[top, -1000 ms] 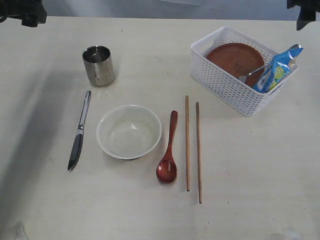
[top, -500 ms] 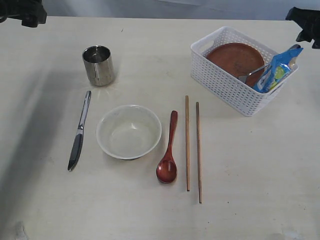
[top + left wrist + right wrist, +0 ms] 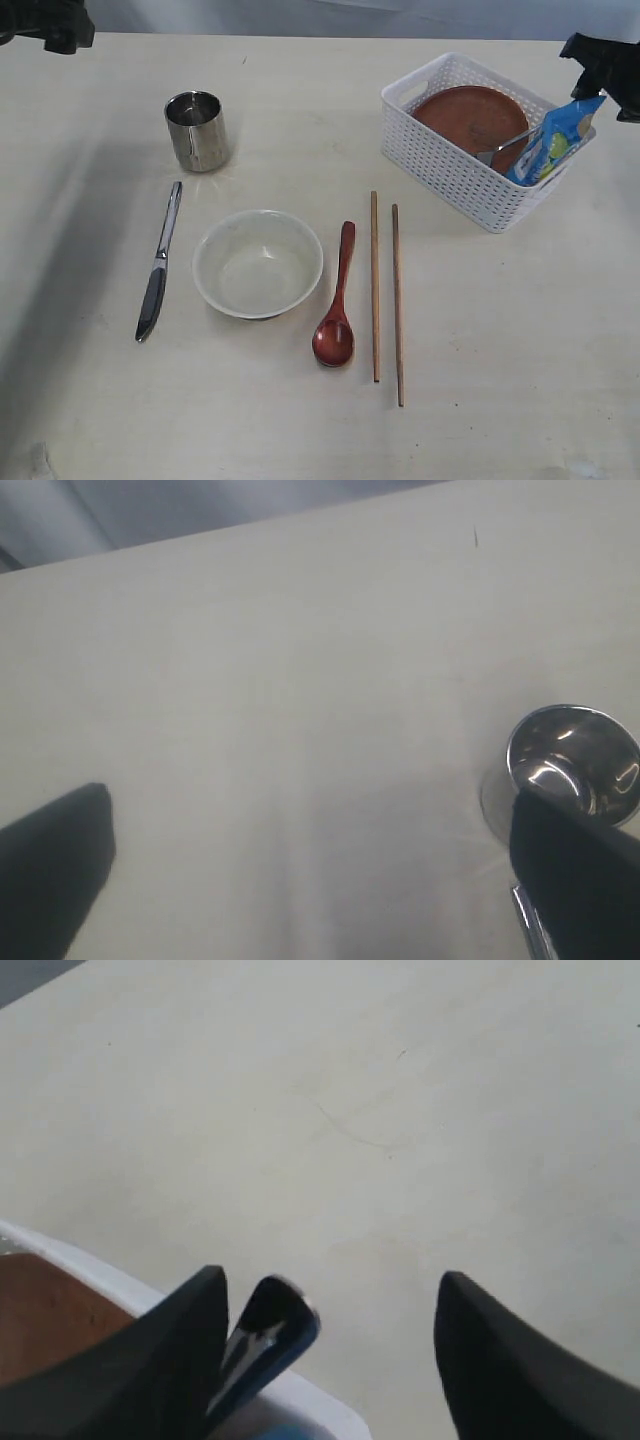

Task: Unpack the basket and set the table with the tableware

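Chopsticks (image 3: pixel 375 290), spoon (image 3: pixel 338 295), bowl (image 3: pixel 258 263) and knife (image 3: pixel 160 262) lie in a row nearest us on the table (image 3: pixel 500 330), with the cup (image 3: pixel 197 130) beyond them. Farther right we see the basket (image 3: pixel 440 160) holding the plate (image 3: pixel 465 112), the fork (image 3: pixel 505 147) and a blue packet (image 3: pixel 553 140). At the far edge, the right gripper (image 3: pixel 330 1280) stands part open with the end of the fork's handle between its fingers. The left gripper (image 3: pixel 310 800) hangs wide and empty.

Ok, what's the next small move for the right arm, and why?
Probably lower the right gripper and close on the fork's handle: its open jaws straddle the handle's end, and the packet shares the basket with the fork and plate.
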Available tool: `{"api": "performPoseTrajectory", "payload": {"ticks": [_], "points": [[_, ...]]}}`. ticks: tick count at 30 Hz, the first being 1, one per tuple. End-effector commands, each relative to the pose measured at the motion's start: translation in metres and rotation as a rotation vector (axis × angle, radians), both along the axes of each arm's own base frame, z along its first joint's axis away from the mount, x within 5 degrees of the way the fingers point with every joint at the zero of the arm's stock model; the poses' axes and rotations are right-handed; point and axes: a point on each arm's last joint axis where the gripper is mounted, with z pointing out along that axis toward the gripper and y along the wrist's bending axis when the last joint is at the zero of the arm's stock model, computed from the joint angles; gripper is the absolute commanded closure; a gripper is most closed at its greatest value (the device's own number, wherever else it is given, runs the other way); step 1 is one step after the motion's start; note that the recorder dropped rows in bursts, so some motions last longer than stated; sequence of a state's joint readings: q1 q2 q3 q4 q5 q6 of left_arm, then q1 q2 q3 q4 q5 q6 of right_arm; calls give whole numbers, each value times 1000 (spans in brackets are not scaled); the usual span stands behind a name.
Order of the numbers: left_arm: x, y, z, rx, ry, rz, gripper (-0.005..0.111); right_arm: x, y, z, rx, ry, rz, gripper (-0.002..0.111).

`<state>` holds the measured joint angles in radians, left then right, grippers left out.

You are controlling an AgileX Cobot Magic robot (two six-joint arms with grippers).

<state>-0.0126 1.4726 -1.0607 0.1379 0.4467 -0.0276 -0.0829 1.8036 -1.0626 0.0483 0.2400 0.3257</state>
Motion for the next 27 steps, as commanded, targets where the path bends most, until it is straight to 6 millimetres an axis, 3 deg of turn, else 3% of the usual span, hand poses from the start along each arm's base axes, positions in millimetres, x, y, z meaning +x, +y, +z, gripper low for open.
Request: {"api": "performPoseTrajectory", "payload": {"ticks": [1, 4, 8, 11, 20, 24, 27], "points": [[-2, 0, 0, -15, 0, 8, 1, 5, -2, -6, 20, -29, -28, 50], [-2, 0, 0, -15, 0, 8, 1, 7, -3, -9, 22, -42, -33, 54], [-2, 0, 0, -15, 0, 8, 1, 8, -2, -9, 37, -51, -48, 73], [-2, 0, 0, -15, 0, 8, 1, 8, -2, -9, 41, -51, -51, 82], [-2, 0, 0, -13, 0, 8, 1, 8, -2, -9, 48, -50, -57, 92], [-2, 0, 0, -13, 0, 8, 1, 8, -2, -9, 61, -51, -68, 109], [-2, 0, 0, -13, 0, 8, 1, 8, -1, -9, 63, -53, -69, 109]]}}
